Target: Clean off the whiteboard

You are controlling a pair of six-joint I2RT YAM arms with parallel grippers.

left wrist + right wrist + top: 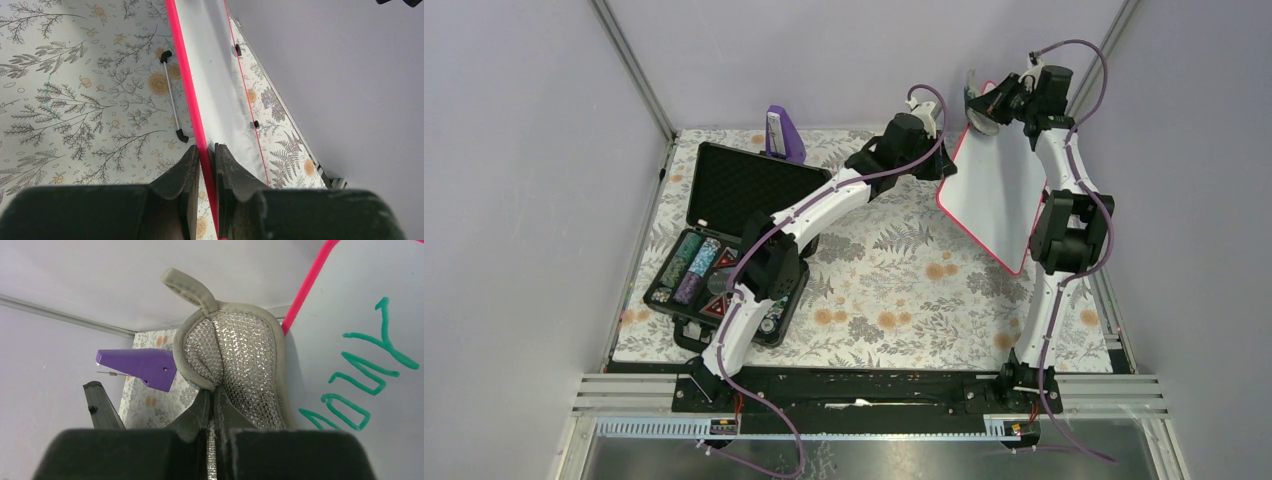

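A: Where is the whiteboard [994,195]?

B: Raised on edge and tilted, with its red-pink rim running straight out from between the jaws of the left gripper [206,152]. Those jaws are clenched on the rim, one finger on each face of the board

A: Does its lower corner touch the table?

B: I cannot tell; the right arm hides it from above

A: Anything written on it?

B: Green handwriting [365,375], on the face just to the right of the right gripper [212,395]

A: And that one's jaws?

B: Pinched tight on a scouring pad [240,355], silver mesh with a beige border and a loop at the top. The pad stands up ahead of the jaws, its right side against the board's rim near the top corner

A: What lies around them?

B: Below the left jaws is the floral cloth [75,115], and on it a thin white rod [172,97] with black ends, just left of the board's rim. Left of the right jaws, further back, is a purple metronome [140,367]. Beside it, well apart from the board, a black case [734,185] lies open with poker chips [689,265] in its near half
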